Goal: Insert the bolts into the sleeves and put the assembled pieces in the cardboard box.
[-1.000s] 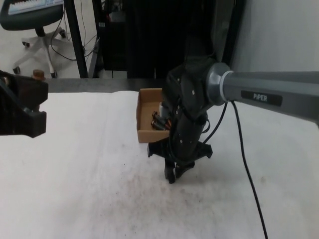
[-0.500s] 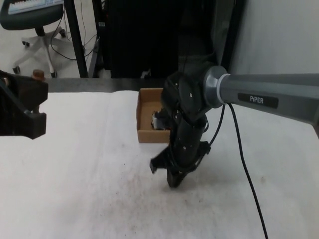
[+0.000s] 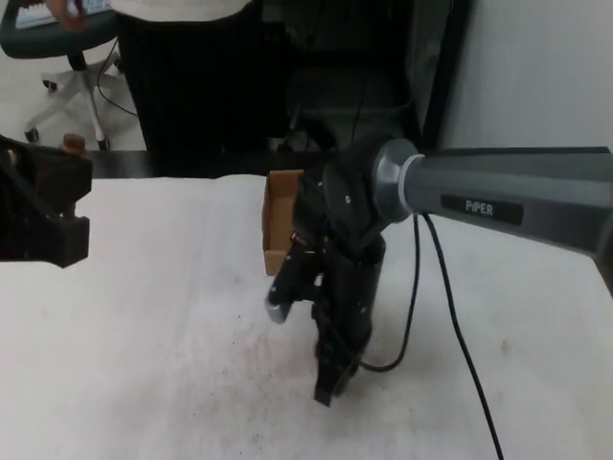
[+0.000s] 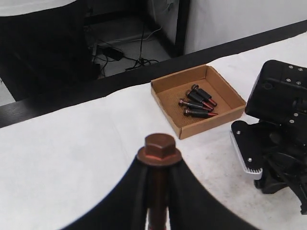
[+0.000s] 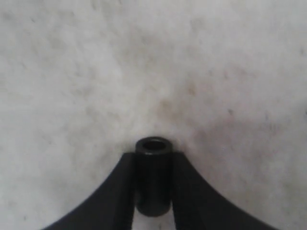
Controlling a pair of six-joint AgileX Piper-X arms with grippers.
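Observation:
My left gripper (image 4: 158, 177) is shut on a copper-coloured bolt (image 4: 159, 152) with a hex head; it shows at the high view's left edge (image 3: 43, 206) with the bolt head (image 3: 74, 144) on top. My right gripper (image 5: 153, 182) is shut on a black sleeve (image 5: 153, 175), its open bore facing up toward the wrist camera, above the white cloth. In the high view that gripper (image 3: 330, 379) points down at the cloth, in front of the cardboard box (image 3: 280, 216). The cardboard box (image 4: 168, 91) holds four assembled bolt-and-sleeve pieces (image 4: 197, 103).
White cloth (image 3: 144, 335) covers the bench, stained dark in the middle. A black cable (image 3: 450, 326) hangs from the right arm across the cloth. A person stands behind the bench's far edge, beside an office chair (image 3: 67, 38).
The right arm has turned and swung its gripper lower and toward the front of the cloth, now covering more of the box. A person has stepped in behind the bench. The left gripper is still.

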